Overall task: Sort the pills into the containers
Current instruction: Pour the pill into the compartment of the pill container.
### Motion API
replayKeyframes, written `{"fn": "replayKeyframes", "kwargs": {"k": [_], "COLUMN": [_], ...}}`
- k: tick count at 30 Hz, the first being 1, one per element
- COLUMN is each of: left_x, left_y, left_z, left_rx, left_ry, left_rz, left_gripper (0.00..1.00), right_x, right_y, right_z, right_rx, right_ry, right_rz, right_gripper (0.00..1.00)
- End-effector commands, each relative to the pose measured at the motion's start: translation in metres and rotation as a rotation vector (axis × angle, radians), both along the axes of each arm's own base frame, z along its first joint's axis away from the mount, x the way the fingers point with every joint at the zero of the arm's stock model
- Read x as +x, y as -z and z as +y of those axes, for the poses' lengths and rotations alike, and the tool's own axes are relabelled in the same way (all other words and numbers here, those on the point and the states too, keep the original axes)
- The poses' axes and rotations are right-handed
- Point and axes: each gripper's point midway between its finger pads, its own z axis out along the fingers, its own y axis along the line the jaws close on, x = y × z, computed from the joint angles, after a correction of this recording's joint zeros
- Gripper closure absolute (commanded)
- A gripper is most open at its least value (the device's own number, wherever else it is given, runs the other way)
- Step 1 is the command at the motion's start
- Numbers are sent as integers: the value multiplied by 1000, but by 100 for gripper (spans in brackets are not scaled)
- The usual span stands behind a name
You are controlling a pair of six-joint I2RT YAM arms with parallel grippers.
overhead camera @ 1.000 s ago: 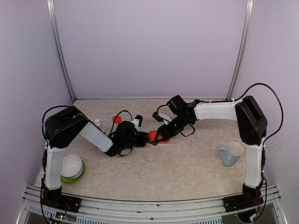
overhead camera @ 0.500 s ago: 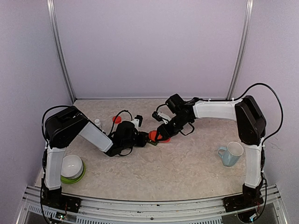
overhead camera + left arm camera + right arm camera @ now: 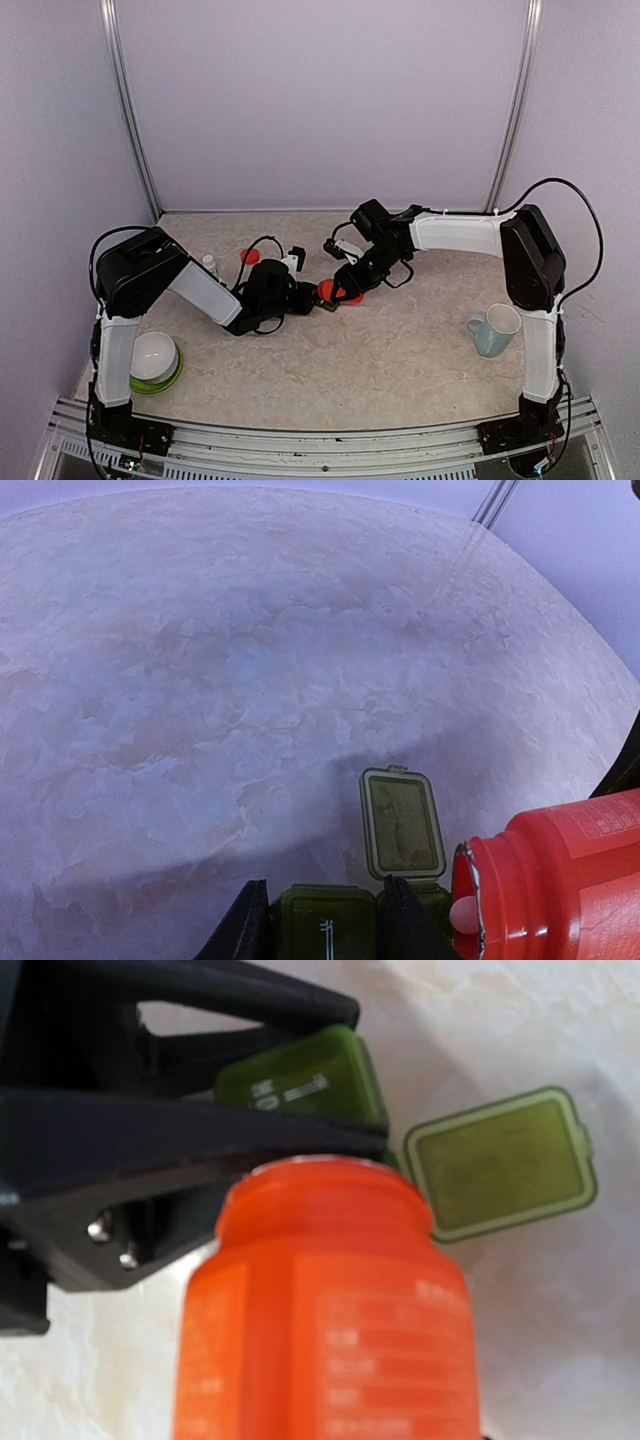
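The containers (image 3: 325, 925) are a dark green strip, and my left gripper (image 3: 325, 912) is shut on its closed compartment. The neighbouring compartment's lid (image 3: 402, 823) lies open on the table. My right gripper (image 3: 347, 284) holds the orange-red bottle (image 3: 565, 880) tipped on its side, its mouth right at the open compartment. A white pill (image 3: 462, 913) sits in the bottle's mouth. In the right wrist view the bottle (image 3: 325, 1310) fills the lower middle and hides the right gripper's fingers. Beyond it are the containers (image 3: 300, 1078) and the open lid (image 3: 500, 1160).
A red cap (image 3: 250, 256) and a small white bottle (image 3: 209, 264) stand behind the left arm. A white bowl on a green plate (image 3: 155, 360) is at the near left. A pale mug (image 3: 495, 330) stands at the right.
The right arm has shifted slightly left and back while still holding the tipped bottle. The left arm and the containers have stayed put.
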Motion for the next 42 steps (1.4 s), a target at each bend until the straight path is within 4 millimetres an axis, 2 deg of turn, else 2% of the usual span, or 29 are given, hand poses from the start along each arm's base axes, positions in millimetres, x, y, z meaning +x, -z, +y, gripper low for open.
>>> {"fn": "replayKeyframes", "kwargs": {"k": [1, 28, 42], "left_x": [0, 0, 0], "left_y": [1, -1, 1], "left_z": [4, 4, 4], "left_rx": [47, 46, 49], "left_ry": [-13, -13, -15], "left_rz": [5, 3, 3], "left_gripper": [81, 81, 81], "right_x": [-7, -6, -12], "right_y": [14, 12, 16], "right_z": [-3, 4, 8], "right_rx": [-65, -96, -40], "right_ry": [-6, -23, -45], "right_rz": [35, 31, 23], "right_gripper": [92, 92, 93]}}
